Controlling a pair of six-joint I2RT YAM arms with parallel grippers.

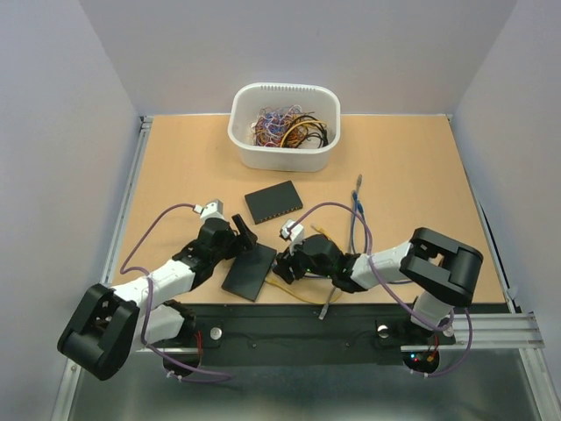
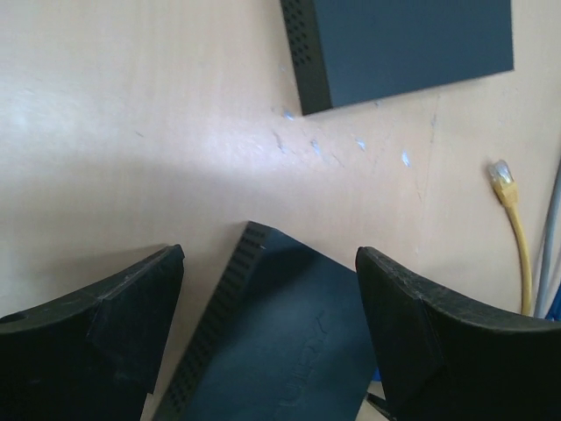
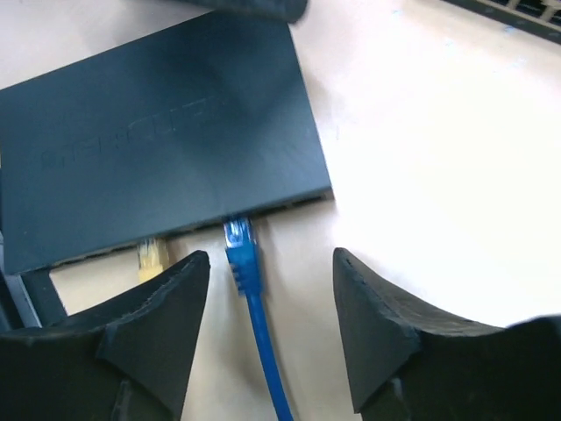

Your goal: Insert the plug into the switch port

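- L gripper (image 1: 241, 230): jaws wide, holding nothing. Hovers over far-left corner of switch (image 1: 250, 274); in the L wrist view that corner sits between the fingers (image 2: 131, 307).
- Switch: dark flat box lying on table (image 1: 421, 175), between the two grippers.
- 2nd switch (image 1: 273, 203): just beyond the first, apart from it.
- Bin (image 1: 280, 160): white, at far centre, full of tangled cables.
- R gripper (image 1: 282, 263): jaws wide, empty, low at the switch's port side.
- Blue plug (image 3: 238, 244): tip at a port on the switch edge, cable trailing back between the fingers (image 3: 158, 307); can't tell if fully seated.
- Yellow plug (image 3: 152, 254): just beside the blue one, also at the port edge.
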